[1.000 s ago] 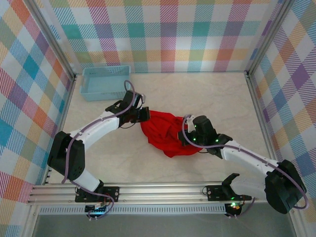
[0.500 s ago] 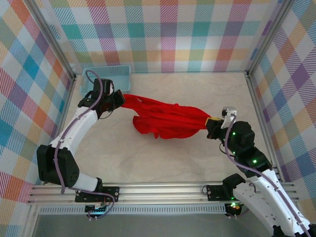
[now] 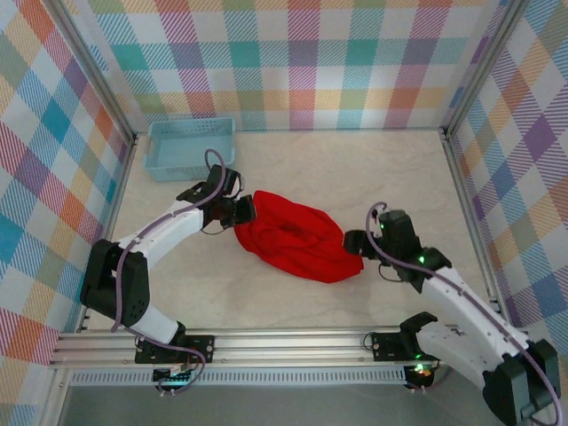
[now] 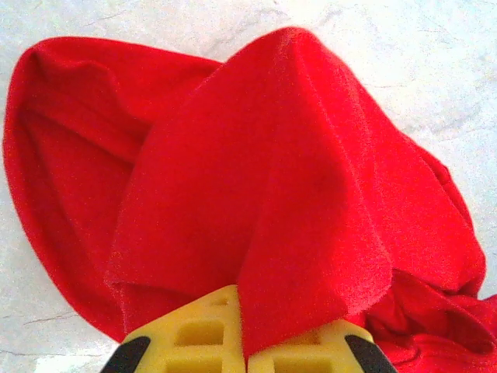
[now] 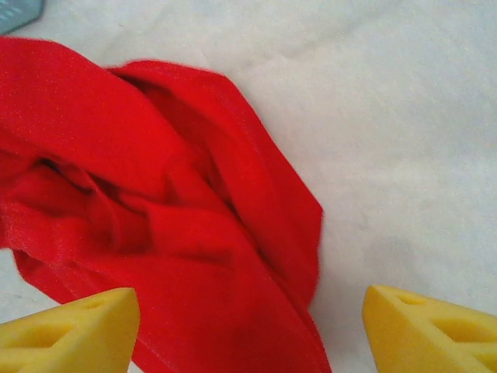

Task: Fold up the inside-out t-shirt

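The red t-shirt (image 3: 297, 235) is seen bunched in a rumpled heap near the middle of the worktop (image 3: 373, 169), between the 2 arms. A fold at its left end is pinched in the left gripper (image 4: 247, 351), whose yellow fingers (image 4: 194, 334) are closed tight on the cloth (the fabric fans out from between them). The right gripper (image 5: 248, 334) is held wide at the heap's right end, with nothing clamped. A light-blue basket (image 3: 189, 146) is set in the far left corner, apart from the t-shirt.
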Motion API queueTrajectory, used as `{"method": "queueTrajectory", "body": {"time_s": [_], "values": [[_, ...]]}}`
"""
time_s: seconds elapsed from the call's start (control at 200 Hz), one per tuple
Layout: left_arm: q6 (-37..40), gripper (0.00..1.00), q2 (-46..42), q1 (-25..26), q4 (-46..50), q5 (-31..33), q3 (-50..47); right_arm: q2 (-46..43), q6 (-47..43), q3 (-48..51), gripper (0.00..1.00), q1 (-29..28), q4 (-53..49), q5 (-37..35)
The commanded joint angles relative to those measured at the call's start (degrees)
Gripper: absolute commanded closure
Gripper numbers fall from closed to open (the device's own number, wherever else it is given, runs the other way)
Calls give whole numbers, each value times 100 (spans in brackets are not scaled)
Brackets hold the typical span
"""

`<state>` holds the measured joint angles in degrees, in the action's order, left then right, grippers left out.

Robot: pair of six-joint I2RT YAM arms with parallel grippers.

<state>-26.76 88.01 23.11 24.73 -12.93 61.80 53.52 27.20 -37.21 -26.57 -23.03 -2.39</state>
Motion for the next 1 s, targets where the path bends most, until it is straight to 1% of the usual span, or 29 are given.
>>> {"method": "queueTrajectory", "body": {"time_s": [0.0,0.115,0.225,0.28,0.365,0.415,0.445,0.51,0.545,0.58,0.625,0.655,0.72,0.83,0.915,0.995], "values": [[35,100,-199,4,-318,-76,-88,724,-399,-590,20,-424,59,76],[13,100,-324,44,-303,-32,-98,1610,-583,-1103,18,-943,85,55],[57,100,-391,53,-216,-26,-57,2361,-562,-1495,18,-1240,4,30],[75,100,-419,53,-179,-30,-45,2680,-525,-1630,19,-1319,-34,-8],[84,100,-483,53,-148,-45,-36,3116,-554,-1820,25,-1377,-84,57],[78,100,-527,51,-148,-51,-25,3335,-613,-1974,32,-1386,-215,116],[75,100,-559,53,-138,-45,-27,3435,-648,-2060,41,-1393,-295,72],[72,100,-626,53,-135,-33,0,3432,-689,-2154,64,-1393,-448,-165],[62,100,-665,53,-111,-3,29,3331,-734,-2166,76,-1388,-506,-346],[65,100,-687,53,-60,40,93,3187,-786,-2191,86,-1395,-605,-516],[65,100,-712,44,49,132,227,2939,-881,-2257,95,-1393,-755,-716],[81,100,-741,36,148,203,340,2710,-956,-2312,100,-1393,-880,-871],[109,100,-858,-36,336,304,625,2078,-1124,-2422,100,-1394,-1092,-1259],[20,100,-1250,-200,488,366,1077,722,-1363,-2560,100,-1324,-1263,-1746],[-130,100,-1668,-228,297,315,1143,-101,-1386,-2662,100,-1136,-1316,-1676],[-324,100,-1874,-224,-67,-88,970,-510,-1389,-2746,100,-977,-1428,-1483]]}}
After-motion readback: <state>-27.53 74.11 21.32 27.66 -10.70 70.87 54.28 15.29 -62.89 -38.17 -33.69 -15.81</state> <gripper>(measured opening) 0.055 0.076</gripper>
